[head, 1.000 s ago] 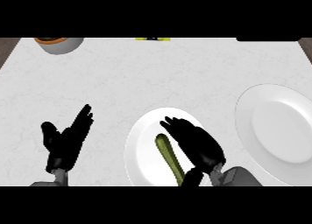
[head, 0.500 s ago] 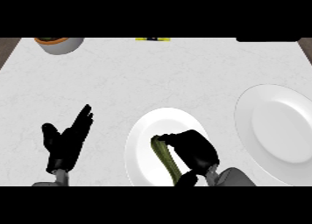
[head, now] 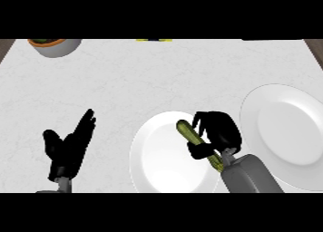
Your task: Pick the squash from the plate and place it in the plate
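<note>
A long green squash (head: 199, 146) lies slanted over the right side of the near white plate (head: 157, 158). My right hand (head: 220, 130) is curled round it from the right, hiding its middle; both ends stick out. A second, larger white plate (head: 291, 131) sits to the right, with nothing on it. My left hand (head: 69, 145) rests open at the lower left, fingers up, well apart from both plates.
A grey bowl (head: 55, 46) with something orange and green inside stands at the far left corner. A small yellow and dark object (head: 155, 40) lies at the far edge. Dark wood shows past the counter's left and right edges.
My right hand went from flat and open over the squash to curled round it, and the squash now sits further up and right on the near plate. The left hand stayed put.
</note>
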`<state>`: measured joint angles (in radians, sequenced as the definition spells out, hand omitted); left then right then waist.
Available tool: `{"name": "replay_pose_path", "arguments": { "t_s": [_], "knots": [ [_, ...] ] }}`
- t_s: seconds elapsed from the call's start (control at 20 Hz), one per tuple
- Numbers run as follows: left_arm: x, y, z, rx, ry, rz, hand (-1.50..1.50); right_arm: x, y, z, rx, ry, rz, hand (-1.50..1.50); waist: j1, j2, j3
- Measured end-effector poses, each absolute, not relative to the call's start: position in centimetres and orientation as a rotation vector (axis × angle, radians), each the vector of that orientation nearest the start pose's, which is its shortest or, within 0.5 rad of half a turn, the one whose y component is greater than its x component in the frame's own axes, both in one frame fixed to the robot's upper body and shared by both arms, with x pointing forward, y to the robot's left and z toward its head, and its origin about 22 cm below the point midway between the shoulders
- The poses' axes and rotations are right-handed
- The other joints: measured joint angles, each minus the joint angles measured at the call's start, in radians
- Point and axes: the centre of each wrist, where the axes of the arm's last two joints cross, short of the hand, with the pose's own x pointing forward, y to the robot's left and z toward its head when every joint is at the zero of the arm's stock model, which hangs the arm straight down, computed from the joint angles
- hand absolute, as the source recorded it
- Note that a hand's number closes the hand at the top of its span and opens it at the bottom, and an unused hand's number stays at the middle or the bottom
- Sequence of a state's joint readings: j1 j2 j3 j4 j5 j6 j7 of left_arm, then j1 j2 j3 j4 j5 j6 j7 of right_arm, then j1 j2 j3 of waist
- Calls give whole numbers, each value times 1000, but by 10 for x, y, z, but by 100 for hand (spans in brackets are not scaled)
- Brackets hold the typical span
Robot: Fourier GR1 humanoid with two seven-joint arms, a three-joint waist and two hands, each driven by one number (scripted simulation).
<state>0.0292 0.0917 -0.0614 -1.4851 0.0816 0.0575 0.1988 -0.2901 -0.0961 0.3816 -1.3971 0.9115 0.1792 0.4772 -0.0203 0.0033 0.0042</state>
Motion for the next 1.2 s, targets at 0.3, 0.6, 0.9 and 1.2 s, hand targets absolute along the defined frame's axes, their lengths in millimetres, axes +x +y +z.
{"name": "replay_pose_path", "arguments": {
  "t_s": [0.3,0.6,0.9,1.2],
  "knots": [
    [229,245,-20,35,-1270,12,0,323,-172,45,-1041,-914,585,150,-7,9,-4],
    [234,238,-16,7,-1284,-24,0,361,-189,94,-1412,-880,218,150,46,17,-9],
    [240,231,-14,-20,-1281,-54,0,383,-199,132,-1678,-879,-8,150,76,23,-8],
    [242,230,-14,-25,-1274,-62,0,389,-208,151,-1855,-860,-200,150,83,23,-4]
  ]
}}
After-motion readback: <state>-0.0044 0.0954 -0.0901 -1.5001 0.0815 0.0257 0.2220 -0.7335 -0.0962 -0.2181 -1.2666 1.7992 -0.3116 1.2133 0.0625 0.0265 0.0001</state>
